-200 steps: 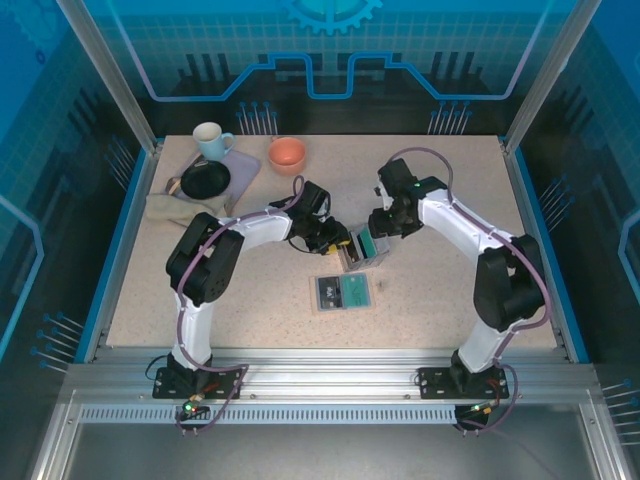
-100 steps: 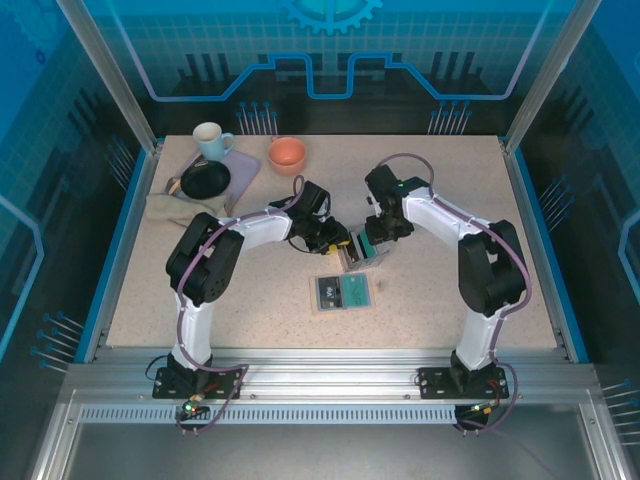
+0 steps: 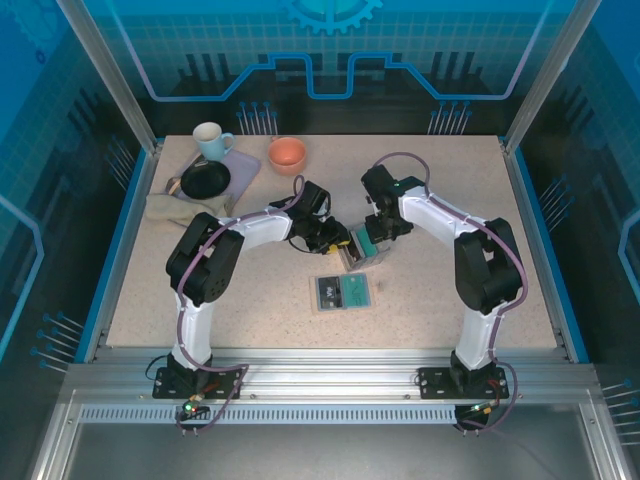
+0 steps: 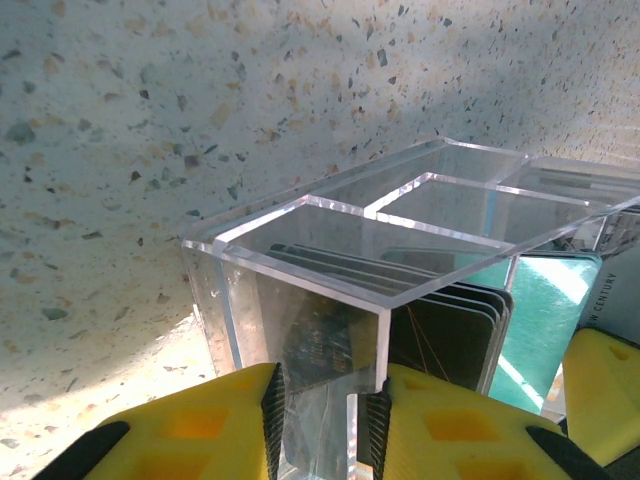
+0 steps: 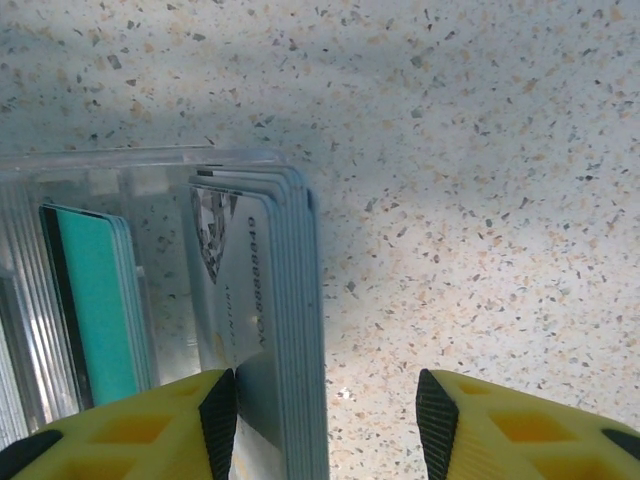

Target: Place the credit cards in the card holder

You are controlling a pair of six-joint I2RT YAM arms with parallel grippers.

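The credit cards [image 5: 265,320] are standing on edge inside a clear box [image 3: 366,250] at the middle of the overhead view. A grey stack is packed tight there, with a teal stack [image 5: 95,310] sitting in the next compartment, further left in the right wrist view.

The right pincer [image 5: 325,425] is straddling the grey stack with its jaws roughly half open. The finger at lower left of that view is lying against the stack's face. The other finger is standing clear of it, with bare desk [image 5: 480,200] showing in the gap, so it is clamping nothing.

The left pincer [image 4: 325,430] is part open around one end of the clear box. Its yellow pads [image 4: 200,430] are pressing both sides of the acrylic at the bottom of the left wrist view.

The card holder [image 3: 343,292] is lying open and flat on the desk just below the box in the overhead view. Grey and teal are showing inside its beige edge, and it is lying apart from both pincers.

The front grey card is carrying a row of raised digits running up its face, too soft for me to read surely. At the right edge of the left wrist view, "CENTURY" is showing on a pale surface beside a teal card [image 4: 545,320].

At the upper left of the overhead view, a mug [image 3: 210,140], an orange bowl [image 3: 287,155] and a dark plate [image 3: 205,180] are sitting well apart from the box.
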